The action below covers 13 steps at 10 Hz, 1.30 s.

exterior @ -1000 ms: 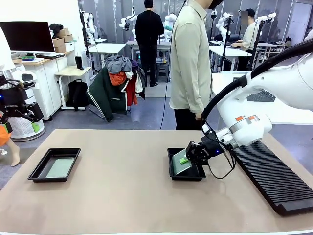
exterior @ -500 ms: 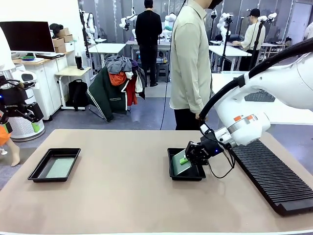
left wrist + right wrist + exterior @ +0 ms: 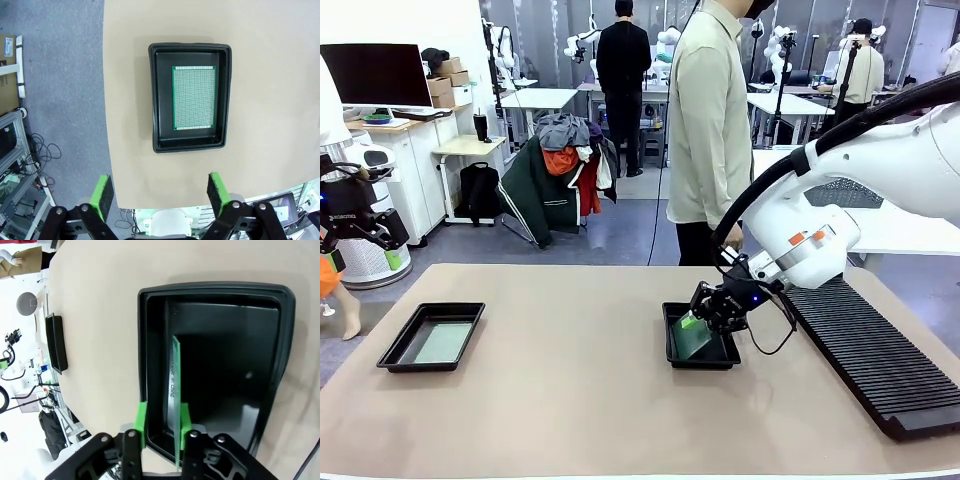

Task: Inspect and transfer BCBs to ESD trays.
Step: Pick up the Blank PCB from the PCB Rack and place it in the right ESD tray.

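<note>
Table (image 3: 570, 400) is spanning the lower frame. A ribbed rack (image 3: 875, 365) is lying at lower right. Right arm is reaching in from the right to the centre tray (image 3: 672, 352). Left tray (image 3: 395, 350) is sitting at lower left, holding a flat board (image 3: 194, 97).

Right gripper (image 3: 705, 318) is hanging over the centre tray; in its wrist view a second board (image 3: 174, 390) is standing on edge between narrowly parted fingers (image 3: 141, 421); grip contact: cannot tell.

Left gripper (image 3: 160, 192) is hovering wide open, holding nothing.
</note>
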Motion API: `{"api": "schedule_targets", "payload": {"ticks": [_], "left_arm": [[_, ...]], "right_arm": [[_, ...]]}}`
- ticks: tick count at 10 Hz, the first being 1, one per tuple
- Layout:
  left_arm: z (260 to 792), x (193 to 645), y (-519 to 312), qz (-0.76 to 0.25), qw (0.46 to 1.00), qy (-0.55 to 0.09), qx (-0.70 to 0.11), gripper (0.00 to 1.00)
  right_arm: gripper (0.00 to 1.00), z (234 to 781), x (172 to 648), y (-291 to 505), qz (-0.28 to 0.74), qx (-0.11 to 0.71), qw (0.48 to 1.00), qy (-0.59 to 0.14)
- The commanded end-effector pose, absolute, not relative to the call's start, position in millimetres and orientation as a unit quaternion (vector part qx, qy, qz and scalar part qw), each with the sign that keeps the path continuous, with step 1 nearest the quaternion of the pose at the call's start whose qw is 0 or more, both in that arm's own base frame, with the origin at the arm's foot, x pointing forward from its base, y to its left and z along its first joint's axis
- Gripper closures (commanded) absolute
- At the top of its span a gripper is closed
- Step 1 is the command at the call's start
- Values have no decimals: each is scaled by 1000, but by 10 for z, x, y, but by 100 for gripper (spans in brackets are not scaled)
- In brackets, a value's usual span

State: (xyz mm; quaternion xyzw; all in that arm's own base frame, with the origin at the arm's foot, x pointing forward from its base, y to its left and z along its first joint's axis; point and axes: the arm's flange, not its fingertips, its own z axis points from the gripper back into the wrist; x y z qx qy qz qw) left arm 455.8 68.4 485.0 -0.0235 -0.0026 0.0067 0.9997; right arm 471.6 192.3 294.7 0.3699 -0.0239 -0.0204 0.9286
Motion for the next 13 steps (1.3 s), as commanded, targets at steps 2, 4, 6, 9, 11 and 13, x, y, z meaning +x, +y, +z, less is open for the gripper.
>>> {"api": "schedule_targets", "payload": {"ticks": [2, 4, 6, 9, 11, 13], "left_arm": [[4835, 4559, 690, 8, 1000, -8, -26, 0], [4835, 4559, 690, 8, 1000, -8, -26, 0], [4835, 4559, 690, 8, 1000, -8, -26, 0], [4835, 4559, 690, 8, 1000, -8, -26, 0], [4835, 4559, 690, 8, 1000, -8, -26, 0], [4835, 4559, 690, 8, 1000, -8, -26, 0]], "right_arm": [[49, 3133, 4647, 1954, -30, 321, 946, -29], [29, 3316, 4632, 1974, -21, 292, 956, -30], [9, 3480, 4605, 1998, -27, 253, 967, -27], [0, 3759, 4479, 2025, -34, 180, 983, -30], [0, 3993, 4302, 1976, -31, 133, 990, -33], [0, 4137, 4161, 1888, -38, 115, 992, -41]]}}
